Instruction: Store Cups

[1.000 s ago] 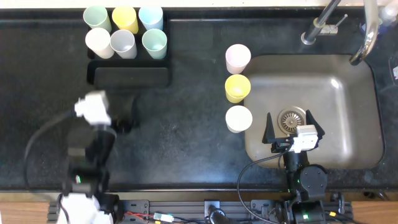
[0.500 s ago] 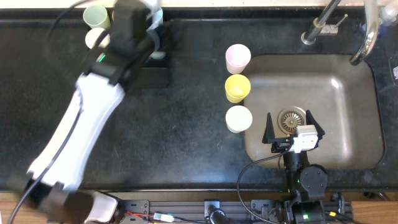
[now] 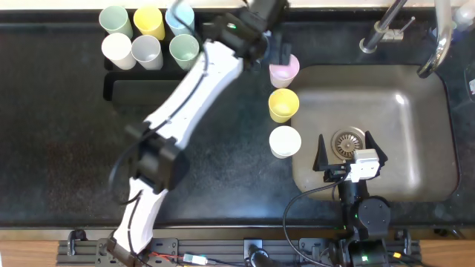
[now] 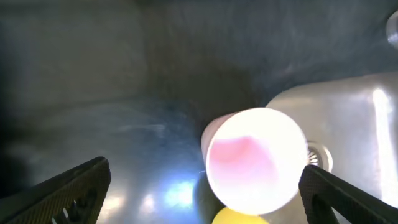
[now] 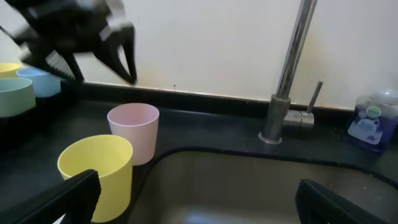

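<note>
The left tool (image 4: pixel 204 169) is hanging over the pale pink plastic cup (image 4: pixel 255 158) with its fingers spread wide and nothing between them. The right wrist view is showing this tool (image 5: pixel 102 68) above the cup's rim and clear of it. The pink cup (image 3: pixel 284 70) is standing upright on the black speckled counter (image 3: pixel 223 170), just beside the left rim of the steel sink (image 3: pixel 401 111).

A yellow plastic cup (image 3: pixel 283 104) is standing next to it, and a white plastic cup (image 3: pixel 285 141) is sitting beyond that, so the three are forming a line along the sink's edge.

The right tool (image 3: pixel 347 144) is resting low over the sink basin near the drain (image 3: pixel 346 141), with its fingers also spread apart and empty.

At the counter's far left, a black tray (image 3: pixel 152 90) is carrying six upright cups in two rows. They are a pale green one (image 3: pixel 115 20), a yellow one (image 3: pixel 148 21) and a light blue one (image 3: pixel 178 16) at the back, and a white one (image 3: pixel 117 49), a greyish one (image 3: pixel 146 50) and a mint one (image 3: pixel 184 50) in front. The tray's nearer half is lying bare.

A chrome tap (image 5: pixel 289 74) is rising behind the sink, with a blue soap bottle (image 5: pixel 372 121) near it.
</note>
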Controlling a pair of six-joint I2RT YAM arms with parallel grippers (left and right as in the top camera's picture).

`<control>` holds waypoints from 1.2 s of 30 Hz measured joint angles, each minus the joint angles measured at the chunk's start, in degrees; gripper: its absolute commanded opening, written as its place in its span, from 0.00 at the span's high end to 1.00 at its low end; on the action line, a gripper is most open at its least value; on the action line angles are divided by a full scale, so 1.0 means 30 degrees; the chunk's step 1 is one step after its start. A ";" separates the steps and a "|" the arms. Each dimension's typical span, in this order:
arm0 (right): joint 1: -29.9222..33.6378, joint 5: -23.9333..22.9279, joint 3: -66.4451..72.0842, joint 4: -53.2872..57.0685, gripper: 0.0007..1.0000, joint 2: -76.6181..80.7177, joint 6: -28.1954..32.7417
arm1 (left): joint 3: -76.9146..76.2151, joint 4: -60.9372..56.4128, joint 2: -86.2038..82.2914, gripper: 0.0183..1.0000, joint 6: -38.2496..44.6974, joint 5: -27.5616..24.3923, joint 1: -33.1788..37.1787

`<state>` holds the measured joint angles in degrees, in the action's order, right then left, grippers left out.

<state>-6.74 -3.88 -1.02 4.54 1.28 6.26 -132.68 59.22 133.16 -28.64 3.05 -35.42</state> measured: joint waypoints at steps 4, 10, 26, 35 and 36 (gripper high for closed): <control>0.0000 0.0007 0.0000 -0.0007 0.00 0.0000 0.0000 | -0.0044 0.0066 0.0838 0.00 -0.0444 -0.0007 -0.0058; 0.0000 0.0000 0.0000 0.0000 0.00 0.0000 -0.0007 | -0.0306 0.0153 0.1122 0.00 -0.0510 -0.0007 0.0015; 0.0000 0.0007 0.0000 0.0007 0.00 0.0000 0.0000 | -0.0510 0.0641 0.2273 0.74 -0.1013 -0.0007 0.0007; 0.0007 0.0007 0.0000 0.0000 0.00 0.0000 -0.0007 | -0.0525 0.0539 0.2127 0.98 -0.0925 0.0816 -0.0299; 0.0000 0.0000 0.0000 0.0000 0.00 0.0000 -0.0007 | -0.0364 0.0525 0.1945 0.98 -0.0925 0.1209 -0.0335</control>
<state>-6.74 -3.88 -1.02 4.54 1.28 6.24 -133.78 60.80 139.00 -31.42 6.68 -36.42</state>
